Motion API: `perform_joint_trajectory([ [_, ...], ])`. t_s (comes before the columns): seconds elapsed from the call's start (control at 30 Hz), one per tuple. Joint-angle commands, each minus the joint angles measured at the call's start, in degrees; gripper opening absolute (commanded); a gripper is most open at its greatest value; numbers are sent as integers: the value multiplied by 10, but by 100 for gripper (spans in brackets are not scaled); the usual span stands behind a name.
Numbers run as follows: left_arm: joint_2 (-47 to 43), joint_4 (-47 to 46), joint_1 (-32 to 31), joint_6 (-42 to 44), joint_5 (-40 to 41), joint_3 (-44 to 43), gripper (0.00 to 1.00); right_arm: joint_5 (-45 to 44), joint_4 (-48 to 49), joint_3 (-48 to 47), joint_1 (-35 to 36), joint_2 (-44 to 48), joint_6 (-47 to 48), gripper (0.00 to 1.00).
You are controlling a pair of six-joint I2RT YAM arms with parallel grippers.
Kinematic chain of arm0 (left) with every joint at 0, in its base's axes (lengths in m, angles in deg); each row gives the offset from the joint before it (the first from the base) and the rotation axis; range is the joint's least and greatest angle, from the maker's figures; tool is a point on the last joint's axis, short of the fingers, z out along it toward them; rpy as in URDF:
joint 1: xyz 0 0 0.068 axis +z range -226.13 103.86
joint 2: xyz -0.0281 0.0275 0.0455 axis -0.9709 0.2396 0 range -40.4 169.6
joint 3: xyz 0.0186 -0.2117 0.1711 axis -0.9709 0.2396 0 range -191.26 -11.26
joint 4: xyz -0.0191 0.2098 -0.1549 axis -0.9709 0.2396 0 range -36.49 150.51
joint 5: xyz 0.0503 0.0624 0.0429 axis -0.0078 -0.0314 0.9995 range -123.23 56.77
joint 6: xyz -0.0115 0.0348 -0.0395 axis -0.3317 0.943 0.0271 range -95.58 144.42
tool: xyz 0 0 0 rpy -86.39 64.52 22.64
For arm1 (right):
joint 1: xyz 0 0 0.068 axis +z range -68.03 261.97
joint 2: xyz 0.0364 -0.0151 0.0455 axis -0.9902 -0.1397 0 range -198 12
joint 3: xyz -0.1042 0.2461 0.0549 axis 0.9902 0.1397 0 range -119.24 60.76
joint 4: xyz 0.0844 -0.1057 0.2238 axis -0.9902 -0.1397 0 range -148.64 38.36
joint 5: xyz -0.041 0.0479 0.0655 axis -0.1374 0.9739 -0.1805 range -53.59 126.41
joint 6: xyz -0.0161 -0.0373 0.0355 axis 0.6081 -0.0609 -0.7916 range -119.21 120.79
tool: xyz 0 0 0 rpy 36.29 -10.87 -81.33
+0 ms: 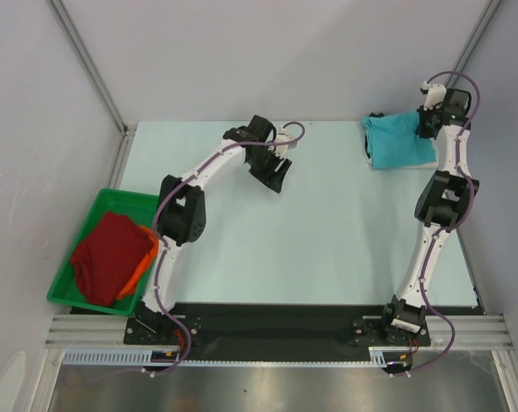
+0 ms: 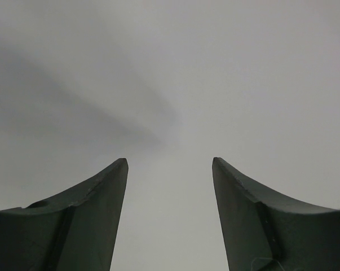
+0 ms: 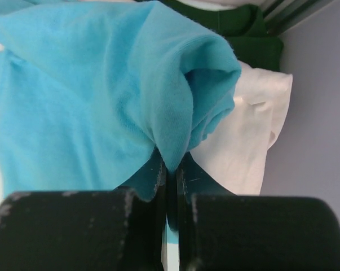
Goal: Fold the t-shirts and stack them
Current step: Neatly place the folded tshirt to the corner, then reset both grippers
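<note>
A turquoise t-shirt [image 1: 398,142] lies folded at the table's far right corner. My right gripper [image 1: 430,122] is shut on a pinched fold of it. In the right wrist view the turquoise cloth [image 3: 85,96] is drawn up into the closed fingers of that gripper [image 3: 171,165]. Under it lies a cream-white shirt [image 3: 246,141], and a dark green cloth [image 3: 237,25] shows behind. My left gripper [image 1: 272,175] hovers over the middle of the table, open and empty [image 2: 170,164]. A dark red shirt [image 1: 111,257] lies over an orange one [image 1: 145,263] in the bin.
The green plastic bin [image 1: 66,292] stands at the table's left edge beside the left arm's base. Grey walls enclose the table at the back and on both sides. The black rail with both arm bases runs along the near edge.
</note>
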Motion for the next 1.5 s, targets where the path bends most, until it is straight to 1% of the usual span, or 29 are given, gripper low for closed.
perform_joint_trajectory([
  [0.0, -22, 0, -12, 15, 14, -19, 67, -25, 42, -41, -3, -13, 6, 0],
  [0.17, -22, -1, -19, 13, 25, -19, 68, -41, 50, -39, -7, -13, 5, 0],
  [0.2, -21, -2, -19, 13, 28, -19, 69, -49, 56, -37, -8, -13, 2, 3],
  [0.27, -21, -4, -21, 12, 35, -20, 71, -72, 60, -35, -8, -8, -1, 16],
  [0.3, -22, -6, -22, 12, 47, -20, 72, -93, 66, -33, -6, -4, -1, 30],
  [0.4, -29, -13, -24, 10, 70, -20, 74, -140, 86, -11, -1, 28, -6, 37],
  [0.47, -36, -18, -23, 5, 79, -20, 76, -168, 90, 13, 5, 67, -18, 48],
  [0.5, -37, -18, -23, 5, 85, -20, 76, -169, 97, 23, 6, 83, -22, 68],
  [0.53, -40, -20, -23, 1, 90, -20, 78, -164, 96, 31, 12, 95, -25, 77],
  [0.57, -46, -24, -23, -2, 96, -20, 79, -152, 91, 44, 17, 107, -29, 78],
  [0.63, -54, -30, -23, -10, 112, -21, 81, -103, 64, 61, 29, 148, -41, 86],
  [0.67, -64, -34, -22, -16, 120, -22, 86, -86, 59, 80, 44, 167, -49, 91],
  [0.7, -68, -43, -21, -20, 125, -26, 90, -60, 56, 118, 55, 186, -72, 99],
  [0.73, -73, -47, -19, -27, 128, -40, 92, -45, 56, 145, 65, 223, -82, 100],
  [0.77, -77, -47, -16, -30, 132, -50, 98, -27, 57, 170, 76, 240, -97, 100],
  [0.8, -78, -54, -15, -33, 135, -61, 100, 8, 57, 222, 103, 256, -119, 100],
  [0.87, -81, -57, -11, -36, 142, -96, 100, 25, 76, 286, 132, 313, -150, 100],
  [0.9, -82, -59, -12, -36, 149, -104, 100, 47, 112, 326, 154, 334, -167, 100],
  [0.93, -83, -62, -10, -37, 156, -119, 100, 60, 132, 386, 165, 365, -195, 100],
  [1.0, -92, -62, -7, -38, 166, -125, 100, 71, 170, 428, 186, 384, -217, 100],
  [1.07, -110, -65, 9, -52, 167, -114, 100, 44, 182, 456, 215, 393, -264, 100],
  [1.1, -120, -69, 16, -73, 179, -102, 100, 10, 180, 464, 227, 399, -273, 100],
  [1.17, -153, -80, 32, -85, 209, -57, 100, -8, 177, 492, 251, 415, -291, 100],
  [1.2, -163, -83, 35, -91, 268, -41, 100, -18, 170, 500, 255, 416, -300, 100],
  [1.23, -183, -86, 41, -92, 288, -12, 100, -21, 163, 504, 260, 416, -312, 100],
  [1.3, -200, -88, 49, -101, 335, 7, 100, -45, 157, 522, 264, 420, -330, 100],
  [1.37, -218, -91, 58, -100, 345, 24, 100, -76, 158, 538, 274, 425, -335, 100],
  [1.4, -223, -91, 61, -103, 347, 31, 100, -108, 151, 539, 278, 424, -334, 100],
  [1.47, -230, -90, 72, -111, 348, 43, 100, -125, 144, 541, 287, 422, -328, 100],
])
